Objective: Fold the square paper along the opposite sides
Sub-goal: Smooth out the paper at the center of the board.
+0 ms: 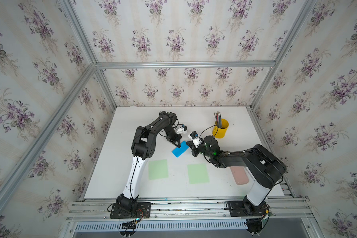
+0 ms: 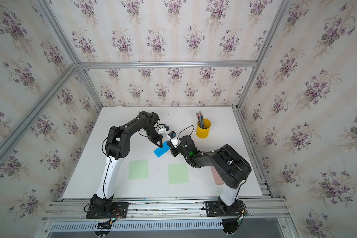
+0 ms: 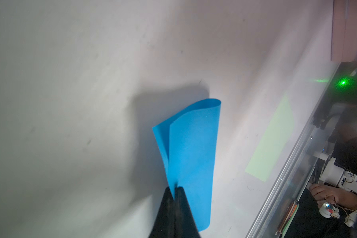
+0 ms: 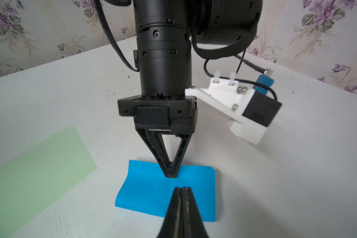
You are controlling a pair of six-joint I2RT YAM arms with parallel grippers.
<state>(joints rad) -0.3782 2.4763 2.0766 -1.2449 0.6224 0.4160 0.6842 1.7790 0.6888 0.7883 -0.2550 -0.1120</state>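
Observation:
The square paper point(image 1: 179, 152) point(image 2: 160, 152) is blue and lies on the white table point(image 1: 194, 189), bent over on itself into two loose layers point(image 3: 192, 154). My left gripper point(image 1: 178, 145) point(image 2: 160, 145) point(image 3: 176, 190) is shut, pinching the two layers' edges together at one side. In the right wrist view its tip point(image 4: 171, 175) stands on the paper's point(image 4: 153, 191) far edge. My right gripper point(image 1: 187, 143) point(image 2: 168, 144) point(image 4: 182, 188) is shut, its tip well above the table, with nothing seen between its fingers.
A yellow cup of pencils point(image 1: 221, 128) stands behind the right arm. Two pale green squares point(image 1: 158, 169) point(image 1: 198, 173) lie on the table nearer the front. A pink flat object point(image 1: 240, 175) lies partly under the right arm.

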